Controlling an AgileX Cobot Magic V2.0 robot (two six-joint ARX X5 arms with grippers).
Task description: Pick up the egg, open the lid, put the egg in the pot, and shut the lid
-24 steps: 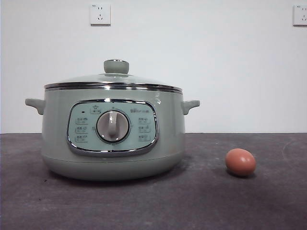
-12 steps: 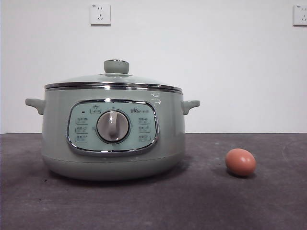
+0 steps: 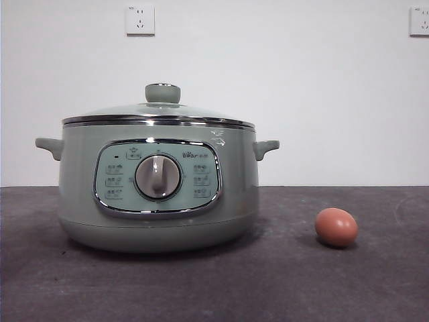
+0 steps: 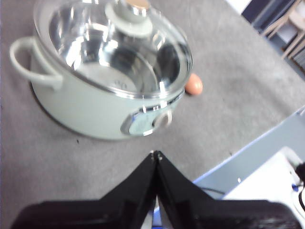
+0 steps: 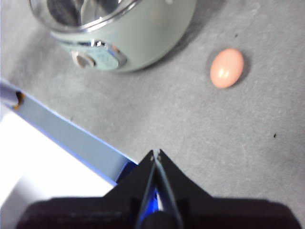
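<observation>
The sage-green pot (image 3: 157, 194) stands left of centre on the dark table, its dial facing the front camera. The glass lid (image 3: 158, 113) rests shut on it, knob (image 3: 162, 93) on top. A brown-orange egg (image 3: 336, 227) lies on the table to the pot's right, apart from it. Seen from the left wrist, the pot (image 4: 90, 100), lid (image 4: 114, 43) and egg (image 4: 193, 84) are all well beyond my left gripper (image 4: 156, 153), which is shut and empty. My right gripper (image 5: 156, 151) is shut and empty too, hanging short of the egg (image 5: 227, 68) and pot (image 5: 138, 38).
Two wall sockets (image 3: 139, 19) sit on the white wall behind. The table's front edge with a blue strip (image 5: 66, 133) lies below both grippers. Neither arm shows in the front view.
</observation>
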